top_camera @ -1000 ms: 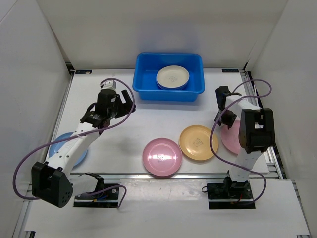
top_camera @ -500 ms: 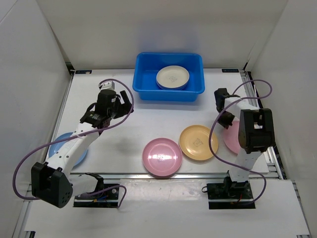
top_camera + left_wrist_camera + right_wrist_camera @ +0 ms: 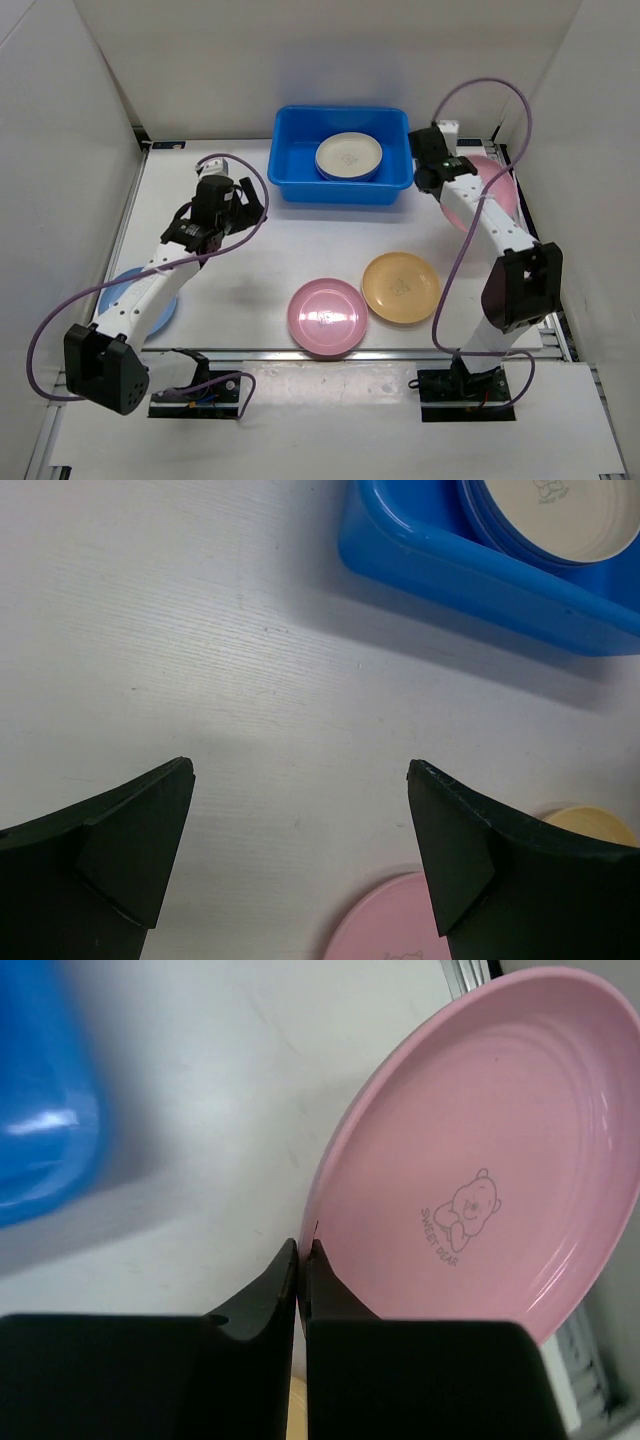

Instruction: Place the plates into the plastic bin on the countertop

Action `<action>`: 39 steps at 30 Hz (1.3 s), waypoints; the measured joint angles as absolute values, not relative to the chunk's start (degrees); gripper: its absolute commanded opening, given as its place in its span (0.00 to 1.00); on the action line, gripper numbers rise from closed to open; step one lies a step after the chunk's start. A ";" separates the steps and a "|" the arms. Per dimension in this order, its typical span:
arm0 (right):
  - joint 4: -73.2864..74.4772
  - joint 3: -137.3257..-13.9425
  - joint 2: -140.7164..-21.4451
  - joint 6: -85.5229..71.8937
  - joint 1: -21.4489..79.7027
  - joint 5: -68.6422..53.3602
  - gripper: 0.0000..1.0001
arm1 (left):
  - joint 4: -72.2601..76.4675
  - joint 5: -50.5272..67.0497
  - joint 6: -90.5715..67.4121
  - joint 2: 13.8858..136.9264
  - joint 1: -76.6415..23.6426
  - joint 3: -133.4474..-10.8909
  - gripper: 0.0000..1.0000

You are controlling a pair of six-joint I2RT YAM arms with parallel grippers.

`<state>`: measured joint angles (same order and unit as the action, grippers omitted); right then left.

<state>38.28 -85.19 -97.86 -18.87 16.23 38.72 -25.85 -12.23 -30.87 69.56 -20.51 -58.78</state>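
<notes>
**Workspace and Pincer Status**

**Surface and enclosure.** The bench [image 3: 250,270] is a flat white rectangular surface enclosed by plain white walls [image 3: 60,150] on the left, the far side and the right. The plastic bin [image 3: 295,160] is bright blue and stands at the far centre of the bench, against the back wall. Inside it, toward its right half, lies a stack of plates with a beige plate [image 3: 348,154] on top. Three plates lie flat on the bench:
- a pink plate [image 3: 327,317] at near centre;
- an orange-yellow plate [image 3: 401,287] just beside it on the right, with their rims close together;
- a light blue plate [image 3: 118,300] at the near left, partly hidden under the left arm.

**Left pincer.** The left pincer [image 3: 300,810] has its jaws spread wide and holds nothing. It hovers above bare bench, short of the bin's left front corner.

**Right pincer.** The right pincer [image 3: 303,1256] has its jaws pressed together on the rim of a second pink plate, the held plate [image 3: 480,1160]. This plate is tilted and sits just beside the right end of the bin. Its inner face shows a small bear print at the centre.
</notes>
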 measured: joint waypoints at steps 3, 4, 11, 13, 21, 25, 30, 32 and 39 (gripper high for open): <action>33.30 -90.30 -96.75 -10.90 22.37 39.13 0.00 | -26.33 -11.88 -30.89 70.78 -19.73 -59.11 0.99; 31.20 -91.83 -97.01 -7.99 24.40 38.63 0.00 | -26.48 -11.60 -30.89 71.11 -19.35 -59.13 0.99; 17.96 -103.72 -108.12 8.23 31.24 30.06 0.00 | -26.96 -10.37 -30.87 73.71 -17.32 -60.18 0.99; 15.73 -109.71 -114.61 11.18 31.68 27.22 0.00 | -27.09 -10.09 -30.87 74.37 -16.93 -60.47 0.99; 14.66 -124.57 -132.35 17.72 32.53 22.00 0.00 | -27.62 -8.36 -30.63 77.06 -15.14 -60.93 0.99; 13.91 -125.49 -135.46 18.26 32.60 18.98 0.00 | -27.92 -7.05 -30.44 79.35 -13.98 -60.93 0.99; 12.12 -128.66 -140.09 18.02 32.60 15.62 0.00 | -28.16 -5.48 -30.06 81.73 -13.06 -60.93 0.99; 11.70 -129.56 -141.69 17.87 32.60 14.70 0.00 | -28.32 -4.93 -29.78 82.32 -12.97 -60.93 0.99; 11.40 -129.91 -144.07 17.32 32.42 12.27 0.18 | -28.32 -3.29 -28.49 82.94 -12.86 -60.93 0.99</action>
<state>11.40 -129.91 -144.07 17.32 32.42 12.27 -28.32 -3.29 -28.49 82.94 -12.86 -60.93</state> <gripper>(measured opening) 0.141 0.982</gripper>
